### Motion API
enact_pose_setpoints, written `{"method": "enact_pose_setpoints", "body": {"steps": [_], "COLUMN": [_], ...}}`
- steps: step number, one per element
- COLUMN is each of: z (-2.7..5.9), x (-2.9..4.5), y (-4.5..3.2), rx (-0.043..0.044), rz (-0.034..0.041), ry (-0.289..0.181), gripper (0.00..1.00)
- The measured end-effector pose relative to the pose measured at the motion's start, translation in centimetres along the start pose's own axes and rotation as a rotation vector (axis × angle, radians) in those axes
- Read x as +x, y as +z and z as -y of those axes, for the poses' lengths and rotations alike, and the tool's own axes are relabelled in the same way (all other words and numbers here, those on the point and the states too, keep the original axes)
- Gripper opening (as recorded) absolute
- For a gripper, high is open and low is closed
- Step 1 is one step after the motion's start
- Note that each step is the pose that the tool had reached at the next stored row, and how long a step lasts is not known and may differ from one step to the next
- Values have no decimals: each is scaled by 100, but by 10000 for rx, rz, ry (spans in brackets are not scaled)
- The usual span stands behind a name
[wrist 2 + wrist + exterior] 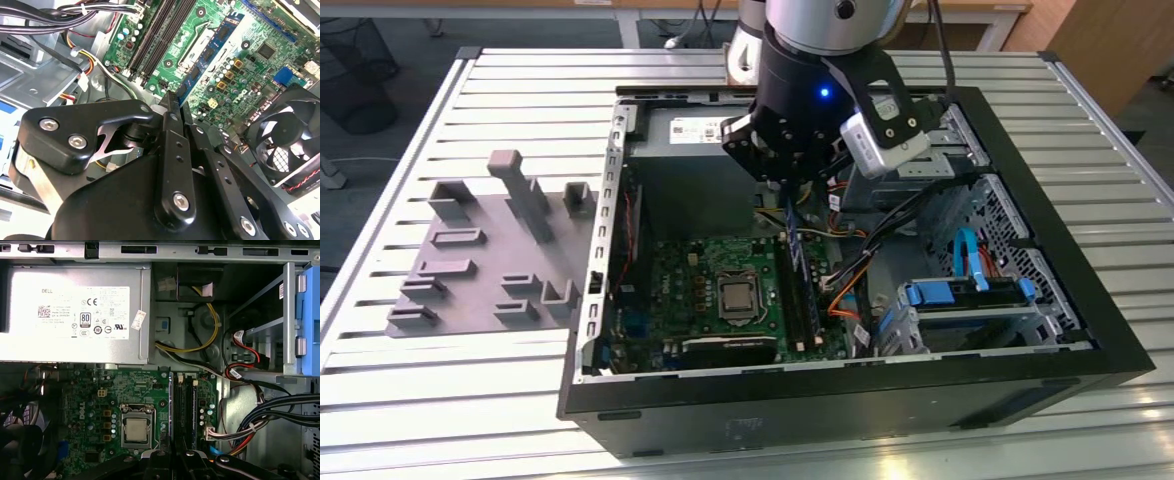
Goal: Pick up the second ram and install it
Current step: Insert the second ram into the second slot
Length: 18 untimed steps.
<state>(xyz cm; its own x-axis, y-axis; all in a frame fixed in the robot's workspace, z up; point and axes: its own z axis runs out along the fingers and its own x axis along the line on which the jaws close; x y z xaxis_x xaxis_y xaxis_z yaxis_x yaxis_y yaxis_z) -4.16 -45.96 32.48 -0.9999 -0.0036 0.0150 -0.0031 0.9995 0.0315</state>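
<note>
My gripper (787, 195) hangs inside the open computer case (1067, 370), shut on the second ram (798, 270). The ram is a long dark blue-green stick held on its edge, reaching from the fingertips down toward the green motherboard (707, 270). In the second wrist view the ram (207, 57) runs away from the gripper (172, 102), its black chips showing. In the first wrist view the ram (170, 405) is a thin line just beside the black memory slots (185, 407), on the processor (136, 430) side. Whether it touches a slot cannot be told.
A grey plastic fixture (480, 260) with upright blocks lies on the slatted table at the exterior view's left. Inside the case are the power supply (75, 315), bundled cables (270, 410), a blue drive bay (961, 295) and a black fan (287, 135).
</note>
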Motion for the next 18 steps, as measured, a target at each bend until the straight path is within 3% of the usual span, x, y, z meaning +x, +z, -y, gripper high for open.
{"method": "enact_pose_setpoints", "body": {"steps": [11,18], "z": [1,3], "x": [-1,-48], "y": [3,14], "rx": [0,1], "rz": [0,-1], "ry": [1,0], "gripper": [14,14]}}
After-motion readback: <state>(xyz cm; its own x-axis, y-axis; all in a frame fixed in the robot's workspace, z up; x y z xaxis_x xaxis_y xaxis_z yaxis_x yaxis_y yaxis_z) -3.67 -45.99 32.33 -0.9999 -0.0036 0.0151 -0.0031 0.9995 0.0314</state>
